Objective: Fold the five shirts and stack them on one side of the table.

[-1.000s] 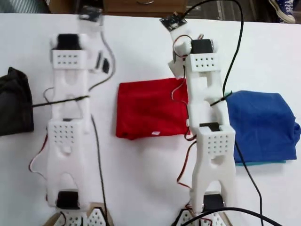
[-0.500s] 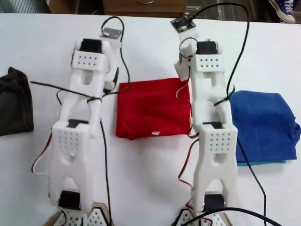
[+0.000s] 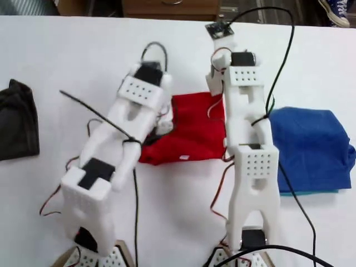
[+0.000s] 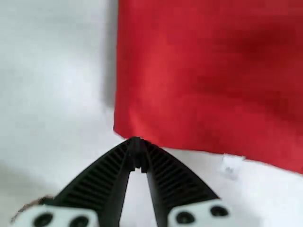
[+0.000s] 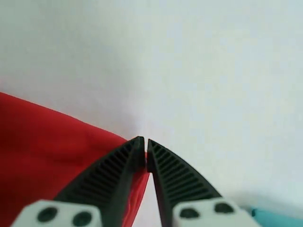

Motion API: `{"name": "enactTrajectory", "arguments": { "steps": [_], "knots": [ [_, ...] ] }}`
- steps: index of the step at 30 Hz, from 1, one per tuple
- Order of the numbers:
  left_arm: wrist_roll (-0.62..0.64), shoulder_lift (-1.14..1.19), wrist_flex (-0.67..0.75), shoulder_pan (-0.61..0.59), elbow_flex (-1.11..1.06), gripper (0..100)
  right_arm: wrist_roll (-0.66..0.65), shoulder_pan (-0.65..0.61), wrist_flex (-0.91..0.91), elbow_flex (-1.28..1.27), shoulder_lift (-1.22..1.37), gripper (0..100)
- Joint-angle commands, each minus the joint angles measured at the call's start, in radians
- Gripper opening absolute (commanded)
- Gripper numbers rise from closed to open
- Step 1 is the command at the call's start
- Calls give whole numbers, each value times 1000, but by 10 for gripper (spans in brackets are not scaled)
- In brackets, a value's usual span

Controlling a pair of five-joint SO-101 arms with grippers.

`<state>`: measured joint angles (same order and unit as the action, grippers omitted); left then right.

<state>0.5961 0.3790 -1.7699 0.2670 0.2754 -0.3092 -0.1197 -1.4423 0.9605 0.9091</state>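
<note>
A folded red shirt (image 3: 192,133) lies flat in the middle of the white table. In the left wrist view my left gripper (image 4: 137,146) is shut, its tips at the red shirt's (image 4: 213,71) near edge, close to a corner. I cannot tell whether cloth is pinched. The left arm (image 3: 130,119) slants across the shirt's left side in the high view. My right gripper (image 5: 145,150) is shut too, its tips over the corner edge of the red shirt (image 5: 47,151). The right arm (image 3: 245,111) runs along the shirt's right side.
A folded blue shirt (image 3: 311,147) lies at the right on a teal one (image 3: 311,192). A dark shirt (image 3: 16,119) sits bunched at the table's left edge. A small white tag (image 4: 231,165) lies by the red shirt. Cables trail over both arms.
The left arm has swung right from the table's left part until it lies over the red shirt's left side. The right arm has barely shifted.
</note>
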Motion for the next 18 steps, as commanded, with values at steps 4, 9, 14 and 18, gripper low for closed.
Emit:
{"name": "enactTrajectory", "arguments": {
  "steps": [4,9,14,18],
  "knots": [
    [-46,-92,75,-69,-139,22,6,8,12,38,50,20],
    [-71,-91,207,-83,-263,22,6,4,12,40,68,20],
    [-83,-91,361,-81,-380,22,2,10,12,40,67,20],
    [-84,-103,354,-84,-377,22,-2,12,12,40,61,20]
  ]
}}
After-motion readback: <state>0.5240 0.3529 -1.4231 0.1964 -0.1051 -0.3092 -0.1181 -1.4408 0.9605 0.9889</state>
